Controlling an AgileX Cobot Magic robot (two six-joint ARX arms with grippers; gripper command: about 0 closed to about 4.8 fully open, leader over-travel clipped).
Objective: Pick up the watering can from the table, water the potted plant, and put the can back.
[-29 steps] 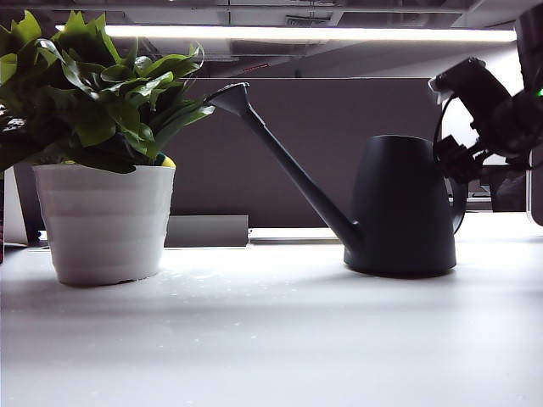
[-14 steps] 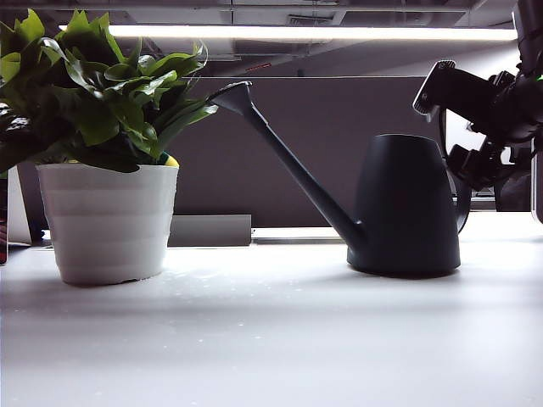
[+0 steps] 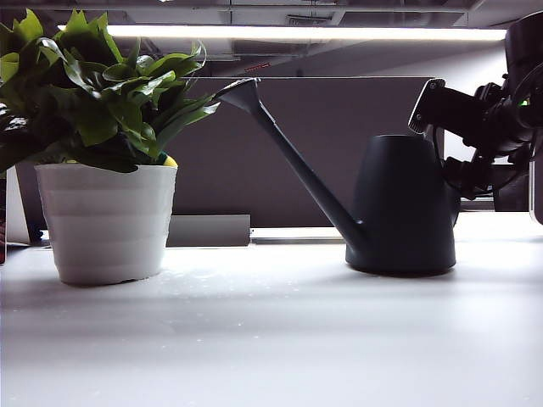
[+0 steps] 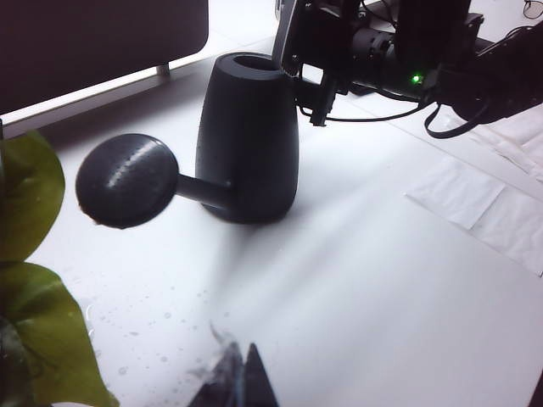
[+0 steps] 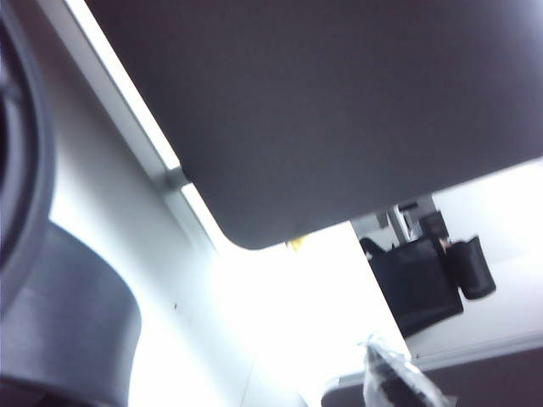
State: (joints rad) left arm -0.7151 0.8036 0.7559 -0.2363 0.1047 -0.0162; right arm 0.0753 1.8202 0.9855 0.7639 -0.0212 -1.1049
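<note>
The watering can (image 3: 403,208) is seen standing upright on the table (image 3: 271,339), its long spout angled up toward the leaves of the potted plant (image 3: 97,153), which is set well apart at the left of the exterior view. The right gripper (image 3: 454,144) is positioned at the can's handle side, near its upper rim; its jaws are spread wide, and no hold on the can is shown. In the left wrist view, the can (image 4: 248,136) and its round spout tip are framed from the plant's side, with the right gripper (image 4: 310,72) at the can's rim. Only dark fingertips of the left gripper (image 4: 237,377) are visible above the table, closed together.
</note>
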